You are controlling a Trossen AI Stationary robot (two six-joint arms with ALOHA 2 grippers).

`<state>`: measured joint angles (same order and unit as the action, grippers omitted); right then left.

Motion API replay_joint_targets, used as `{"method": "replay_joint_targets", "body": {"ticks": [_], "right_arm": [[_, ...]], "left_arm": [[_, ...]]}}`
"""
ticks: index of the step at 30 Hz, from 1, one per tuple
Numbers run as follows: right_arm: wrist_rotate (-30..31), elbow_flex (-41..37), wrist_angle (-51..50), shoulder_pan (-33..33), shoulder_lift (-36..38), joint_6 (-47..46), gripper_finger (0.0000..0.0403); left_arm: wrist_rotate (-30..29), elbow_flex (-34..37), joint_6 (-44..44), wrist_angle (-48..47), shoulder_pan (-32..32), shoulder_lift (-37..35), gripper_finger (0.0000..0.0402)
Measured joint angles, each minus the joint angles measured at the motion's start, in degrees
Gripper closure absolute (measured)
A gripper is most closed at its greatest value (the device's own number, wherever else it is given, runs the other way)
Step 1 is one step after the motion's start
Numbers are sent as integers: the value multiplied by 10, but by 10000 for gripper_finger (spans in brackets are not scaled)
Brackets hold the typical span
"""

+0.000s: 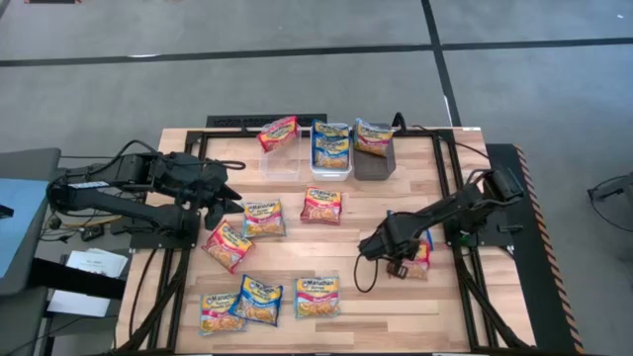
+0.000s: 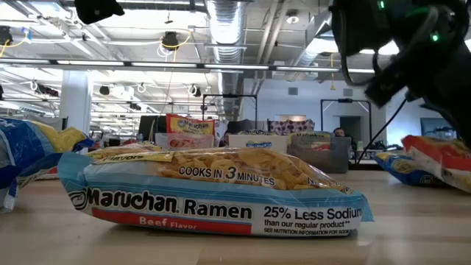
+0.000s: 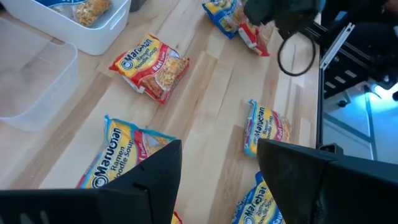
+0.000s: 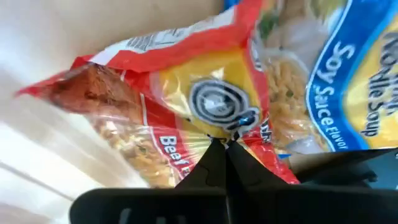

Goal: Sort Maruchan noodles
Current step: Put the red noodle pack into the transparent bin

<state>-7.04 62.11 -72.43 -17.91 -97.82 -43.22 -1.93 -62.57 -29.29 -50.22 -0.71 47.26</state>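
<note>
Right hand [image 4: 225, 144] clamped on red beef packet [image 4: 180, 106] edge (lying flat); left hand [image 3: 217, 163] fingers apart.

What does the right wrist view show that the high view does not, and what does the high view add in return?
Only the right wrist view shows the right gripper shut, fingertips pinching the wrapper of a red beef packet that lies beside a blue soy sauce packet.

Only the high view shows the whole layout: three bins at the table's far edge, packets scattered over the wooden table, and the left gripper waiting open on the left.

Both show the right gripper down on that red packet.
</note>
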Motion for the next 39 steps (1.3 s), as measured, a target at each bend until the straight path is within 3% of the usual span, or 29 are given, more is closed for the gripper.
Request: {"method": "replay_joint_targets", "body": {"ticks": [14, 25, 34, 39], "right_arm": [[144, 156, -99, -36, 1, -12, 400], [249, 249, -99, -14, 1, 76, 400], [282, 278, -91, 26, 2, 156, 400], [283, 278, -82, 54, 2, 198, 400]], "left_arm": [[-34, 0, -25, 15, 0, 0, 205], [-35, 1, -19, 18, 0, 14, 205], [-71, 1, 32, 20, 2, 28, 205], [-76, 0, 63, 23, 34, 29, 205]]}}
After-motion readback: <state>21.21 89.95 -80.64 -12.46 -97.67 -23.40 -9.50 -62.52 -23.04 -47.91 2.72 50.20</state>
